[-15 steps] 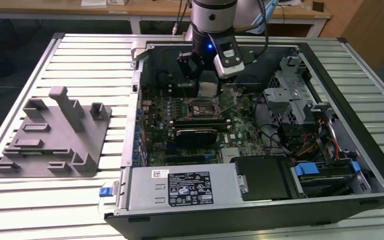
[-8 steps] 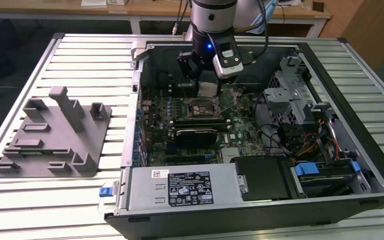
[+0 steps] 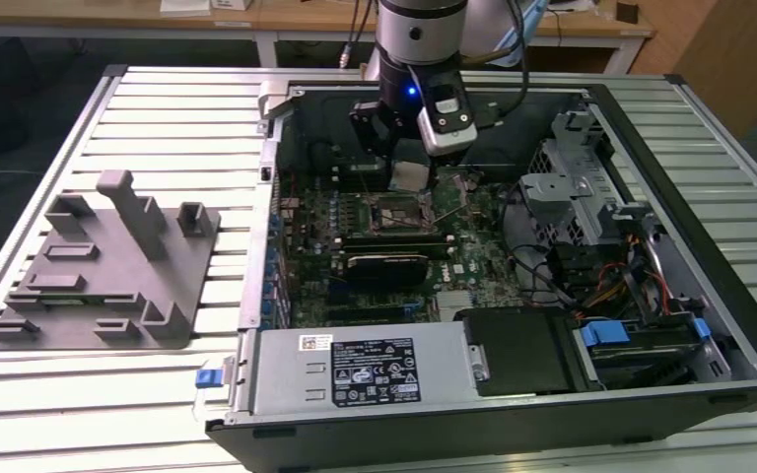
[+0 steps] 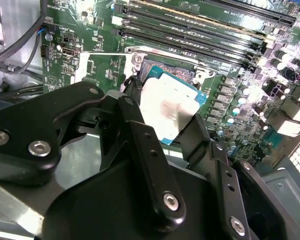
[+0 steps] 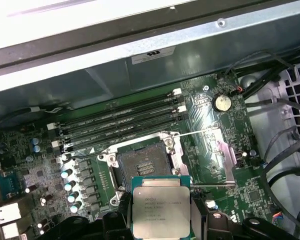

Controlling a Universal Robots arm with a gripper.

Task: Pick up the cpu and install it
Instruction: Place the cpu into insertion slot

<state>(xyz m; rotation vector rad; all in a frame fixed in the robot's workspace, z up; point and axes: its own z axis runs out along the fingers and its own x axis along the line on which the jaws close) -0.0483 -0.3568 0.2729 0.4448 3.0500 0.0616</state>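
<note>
The cpu (image 5: 161,207) is pinched by two opposite edges between the fingers of the gripper (image 5: 160,217), so the jaws are closed on it and not spread. It is kept flat, metal top upward. This is judged to keep its underside clear and level with the board beneath.

In the first wrist view, the cpu is carried in the air just beside the black socket (image 5: 142,167), not yet over it and not seated. The socket is seen uncovered inside its metal frame, which is probably why the cpu is brought in at this height. The memory slots (image 5: 120,122) are passed on the socket's far side.

In the exterior view, the gripper (image 3: 412,175) is lowered into the open computer case (image 3: 694,325), above the green motherboard (image 3: 477,261). A grey holder (image 3: 103,266) is left on the slatted table (image 3: 155,118), outside the case, at the exterior view's left.
</note>
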